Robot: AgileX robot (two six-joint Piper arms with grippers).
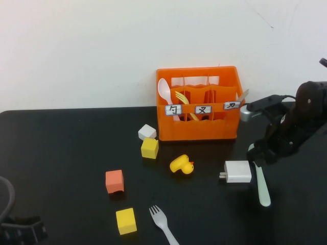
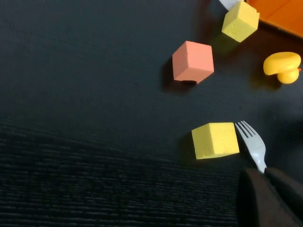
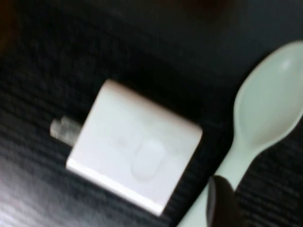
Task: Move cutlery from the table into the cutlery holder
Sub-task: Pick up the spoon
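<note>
Spoon [image 1: 262,186] lay flat on counter [image 1: 61,148], right of charger [image 1: 238,171]; fork [image 1: 162,222] near front edge. Right end effector [image 1: 257,154] hovered over spoon bowl, positioned for pickup; fingers partly open. Left end effector [image 1: 20,229] parked, fingers shut. Crate [image 1: 199,104] well behind.

spoons 2 [image 1: 262,185] [image 1: 164,92] | forks 2 [image 1: 162,222] [image 1: 183,99] | yellow cubes 2 [image 1: 126,221] [image 1: 149,148] | orange cube 1 [image 1: 114,181] | white cube 1 [image 1: 147,132] | duck 1 [image 1: 182,165] | charger 1 [image 1: 237,171] | crate 1 [image 1: 199,130] | grippers 2: left gripper [image 1: 20,229] at the table's near left corner, right gripper [image 1: 263,150] over the mint spoon

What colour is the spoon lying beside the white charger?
Pale mint green; the spoon shows best in the right wrist view, right next to the charger.
</note>
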